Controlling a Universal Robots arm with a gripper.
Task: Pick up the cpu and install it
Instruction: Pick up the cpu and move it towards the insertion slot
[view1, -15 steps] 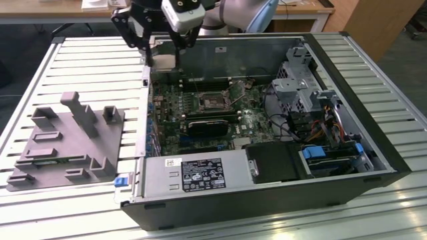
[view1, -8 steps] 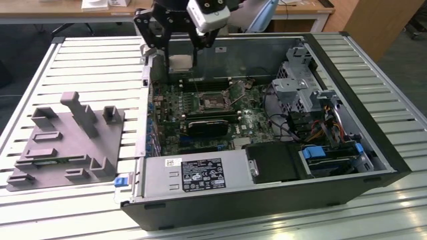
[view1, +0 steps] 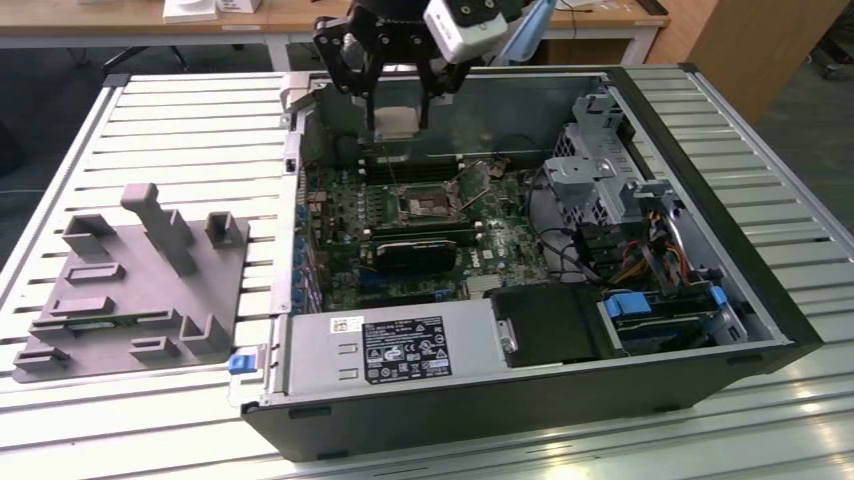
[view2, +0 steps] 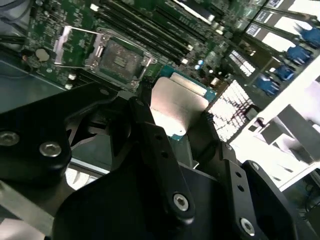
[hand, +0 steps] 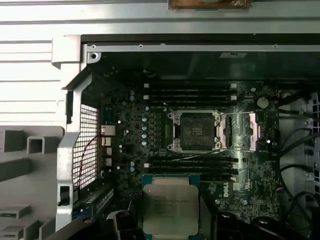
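My gripper (view1: 396, 115) hangs over the far side of the open computer case (view1: 534, 400), shut on the cpu (view1: 396, 123), a flat silver square with a thin green edge. In the second wrist view the cpu (view2: 176, 102) sits clamped between the two black fingers (view2: 150, 130). In the first wrist view the cpu (hand: 170, 202) hovers above the green motherboard, short of the socket (hand: 195, 131). The socket (view1: 430, 207) lies bare with its metal load plate (hand: 252, 131) swung open beside it. The same socket (view2: 117, 57) shows past the fingertips in the second wrist view.
A grey plastic fixture block (view1: 134, 290) stands on the slatted table at the exterior view's left. Inside the case are memory slots (hand: 192, 92), a power supply (view1: 387, 350), drive cages (view1: 601, 160) and loose cables (view1: 641, 250). The case walls rise around the board.
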